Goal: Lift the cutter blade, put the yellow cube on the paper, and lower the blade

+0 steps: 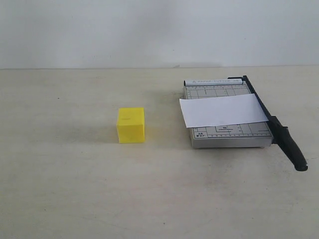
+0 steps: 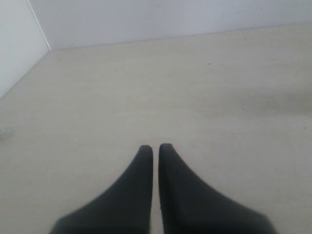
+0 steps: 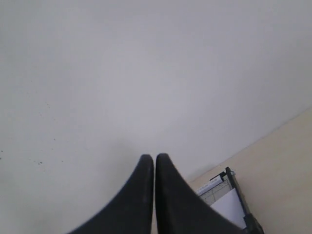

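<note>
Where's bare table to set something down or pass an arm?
Wide bare table left of the yellow cube and across the whole foreground. A narrower gap between cube and paper cutter. Crowded on the right: paper across the cutter, blade handle jutting past its near corner.

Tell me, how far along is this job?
Nothing looks done yet. The blade lies down along the cutter, and the yellow cube sits on the table, apart from the paper. Nothing is in hand: left gripper and right gripper are shut and empty. Left: raise the blade, put the cube on the paper, lower the blade.
</note>
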Controlling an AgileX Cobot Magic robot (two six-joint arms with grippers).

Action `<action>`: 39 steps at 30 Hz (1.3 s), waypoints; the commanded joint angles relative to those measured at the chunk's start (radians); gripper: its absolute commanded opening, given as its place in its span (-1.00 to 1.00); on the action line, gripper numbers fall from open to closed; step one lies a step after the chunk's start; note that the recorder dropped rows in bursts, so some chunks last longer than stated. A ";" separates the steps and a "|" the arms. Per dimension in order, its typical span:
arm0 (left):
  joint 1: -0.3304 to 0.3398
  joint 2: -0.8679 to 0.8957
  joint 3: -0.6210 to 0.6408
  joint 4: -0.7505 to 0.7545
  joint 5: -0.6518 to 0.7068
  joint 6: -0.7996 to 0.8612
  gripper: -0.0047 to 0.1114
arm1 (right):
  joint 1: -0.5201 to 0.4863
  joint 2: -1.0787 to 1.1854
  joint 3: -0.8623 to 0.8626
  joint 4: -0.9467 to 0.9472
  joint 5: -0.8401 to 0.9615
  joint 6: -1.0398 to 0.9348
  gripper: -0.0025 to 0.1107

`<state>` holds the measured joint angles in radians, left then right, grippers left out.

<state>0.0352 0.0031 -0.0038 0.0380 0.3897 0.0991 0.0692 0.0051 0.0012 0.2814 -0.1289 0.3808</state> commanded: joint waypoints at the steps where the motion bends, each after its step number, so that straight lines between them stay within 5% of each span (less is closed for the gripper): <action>1: 0.002 -0.003 0.004 0.005 -0.006 0.000 -0.84 | 0.000 -0.005 -0.001 0.003 -0.041 0.081 -0.93; 4: 0.002 -0.003 0.004 0.005 -0.006 0.000 -0.84 | 0.000 -0.005 -0.001 -0.006 -0.017 0.079 -0.93; 10: 0.002 -0.003 0.004 0.005 -0.006 0.000 -0.84 | 0.000 0.023 -0.150 -0.029 0.364 -0.063 -0.93; 19: 0.002 -0.003 0.004 0.005 -0.006 0.000 -0.84 | 0.000 0.410 -0.406 -0.073 0.698 -0.321 -0.93; 30: 0.002 -0.003 0.004 0.005 -0.006 0.000 -0.84 | 0.000 0.988 -0.665 -0.112 0.701 -0.544 -0.93; 39: 0.002 -0.003 0.004 0.005 -0.006 0.000 -0.84 | 0.000 1.155 -0.702 -0.112 0.682 -0.575 -0.93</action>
<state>0.0352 0.0031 -0.0038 0.0380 0.3897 0.0991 0.0692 1.1524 -0.6895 0.1789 0.5744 -0.1821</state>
